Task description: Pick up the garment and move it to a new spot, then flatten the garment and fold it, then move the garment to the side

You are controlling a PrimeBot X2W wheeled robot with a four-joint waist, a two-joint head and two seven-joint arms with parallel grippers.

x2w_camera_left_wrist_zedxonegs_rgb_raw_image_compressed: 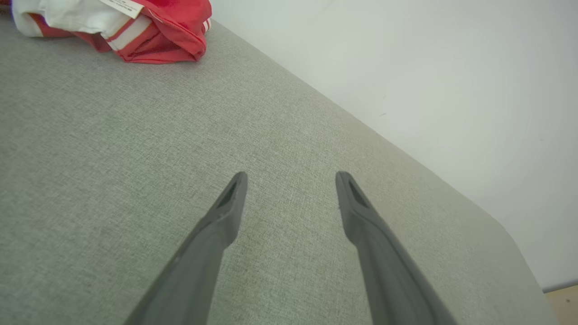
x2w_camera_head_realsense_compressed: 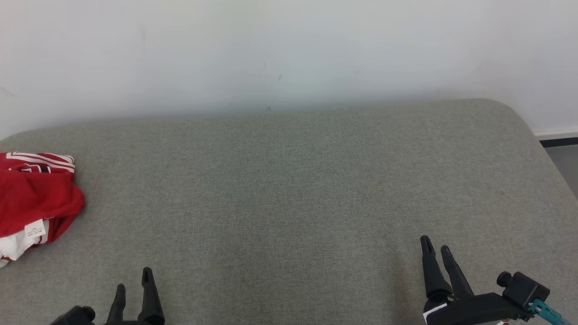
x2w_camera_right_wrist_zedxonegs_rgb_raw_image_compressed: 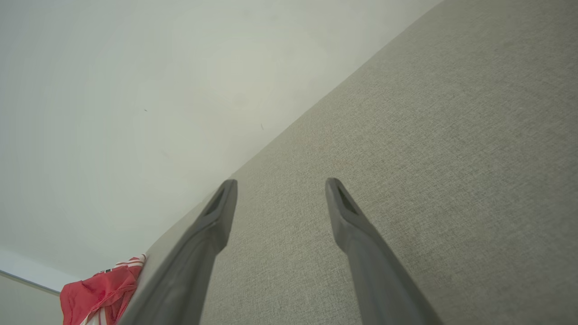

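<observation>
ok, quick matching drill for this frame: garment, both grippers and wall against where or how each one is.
1 garment
2 left gripper
3 right gripper
4 wall

A open, lower right of head view
B pale, behind the grey surface
C crumpled, red and white, far left
D open, lower left of head view

Pairs: 1-C, 2-D, 3-A, 4-B
</observation>
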